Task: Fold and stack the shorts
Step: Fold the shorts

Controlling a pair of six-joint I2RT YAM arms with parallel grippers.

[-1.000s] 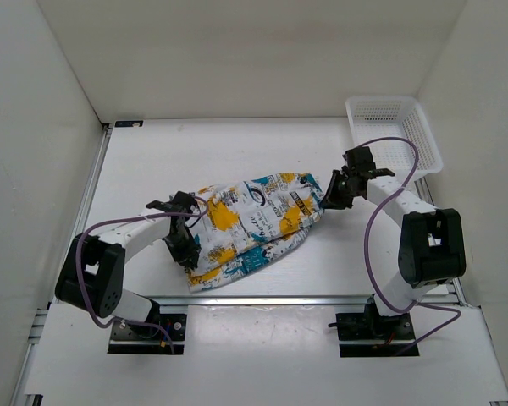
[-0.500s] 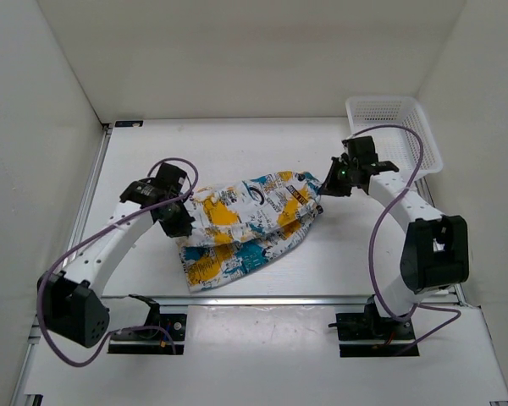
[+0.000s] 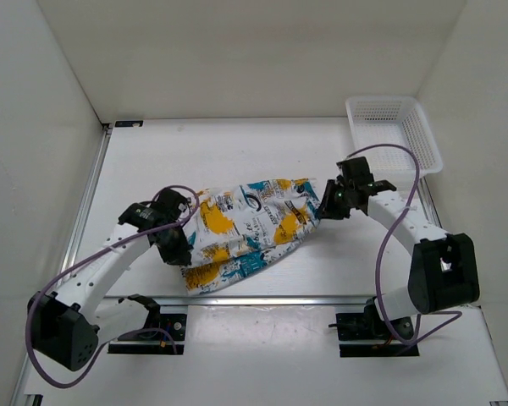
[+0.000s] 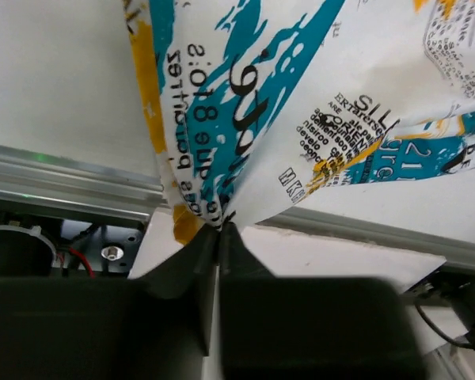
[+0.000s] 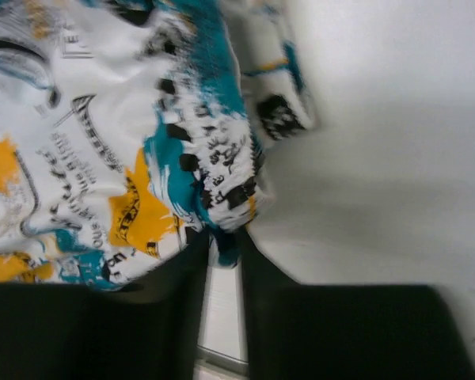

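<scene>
**Both arms grip printed shorts at mid-worktop**

From my remote station, the overhead camera shows the soft white fabric shorts (image 3: 254, 224), printed with yellow and teal patches and black lettering. They are spread slantwise across the middle of the white worktop (image 3: 237, 156), between the two arms.

The left fingers (image 3: 181, 252) are pinched together on the near-left edge of the shorts. My left wrist camera shows the tips pressed tight, with a bunched hem caught between them and the cloth fanning away. The right fingers (image 3: 328, 207) hold the far-right corner. The right wrist camera, somewhat blurred, shows them at a narrow gap with a teal-and-black fold clamped between. A lower layer of the shorts pokes out toward the near side beneath the upper one. Whether the cloth clears the worktop I cannot tell.

A white plastic mesh basket (image 3: 427, 131) stands in the far-right corner, well apart from the shorts and beyond the right arm. In the overhead view, the right arm's purple cable (image 3: 389, 145) loops across the basket's near part. The left arm's purple cable (image 3: 176, 188) arcs above its wrist, just beside the left edge of the shorts.

A silver aluminium rail (image 3: 305, 299) runs along the near edge of the worktop, near the lowest corner of the shorts. The left wrist camera shows it behind the cloth. White panel walls (image 3: 254, 59) close in the left, far and right sides.
</scene>
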